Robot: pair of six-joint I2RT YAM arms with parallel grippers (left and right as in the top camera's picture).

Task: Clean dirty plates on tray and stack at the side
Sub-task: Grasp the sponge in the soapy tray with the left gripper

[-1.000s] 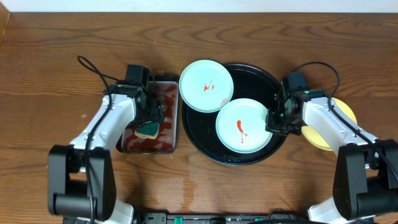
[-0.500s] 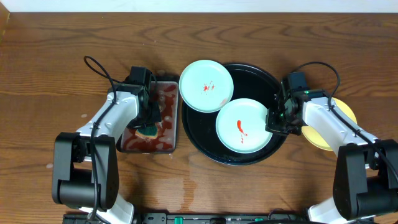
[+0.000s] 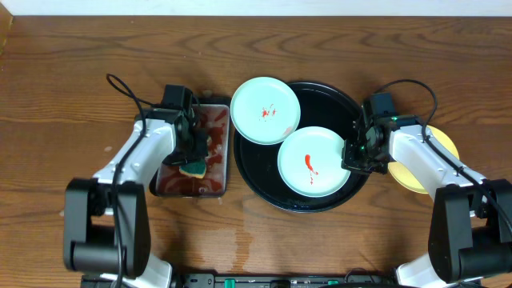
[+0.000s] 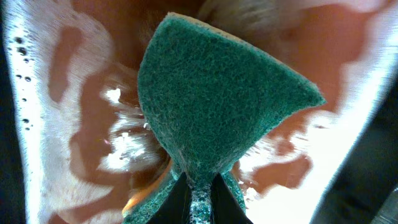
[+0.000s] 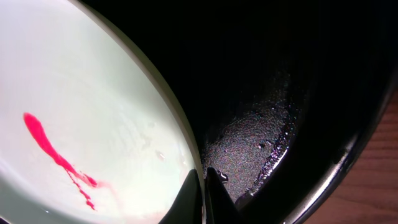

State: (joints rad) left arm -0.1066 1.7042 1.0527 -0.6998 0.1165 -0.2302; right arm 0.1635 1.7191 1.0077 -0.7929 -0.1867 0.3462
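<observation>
- Two sets of jaws are closed: the left jaws clamp the green sponge [image 4: 217, 93]; the right jaws pinch the right-hand rim of the near plate [image 3: 314, 162].
- That smeared plate lies in the black tray [image 3: 340, 100], to the sponge's right.
- Expect to carry the sponge rightward to reach it.

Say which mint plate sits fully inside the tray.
The pale mint round plate with one red streak; the speckled mint plate overhangs the rim of the glossy black round tray.
</observation>
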